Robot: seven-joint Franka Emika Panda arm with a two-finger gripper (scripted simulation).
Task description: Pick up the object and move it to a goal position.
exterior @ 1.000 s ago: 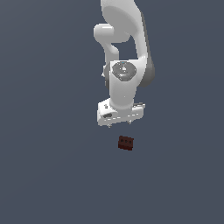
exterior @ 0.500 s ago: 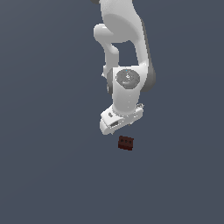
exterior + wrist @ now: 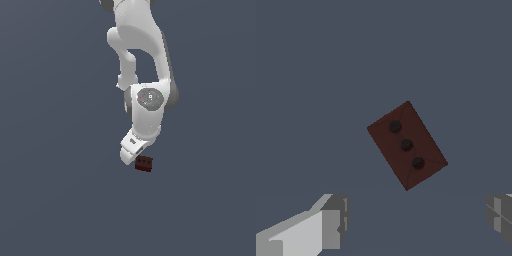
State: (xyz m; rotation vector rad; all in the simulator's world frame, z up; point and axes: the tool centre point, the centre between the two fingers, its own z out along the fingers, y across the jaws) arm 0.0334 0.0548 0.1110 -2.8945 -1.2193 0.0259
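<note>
The object (image 3: 407,145), a small dark red-brown block with three darker spots in a row on its upper face, is seen lying flat on the plain grey floor (image 3: 55,200), with no edge or corner of that surface in view. The tool (image 3: 416,220) is held just above it, spread wide and empty, one finger (image 3: 331,220) showing on each side of the wrist view. The block is set askew to the finger line, so a wrist turn is judged necessary before closing. No goal marker is visible.
</note>
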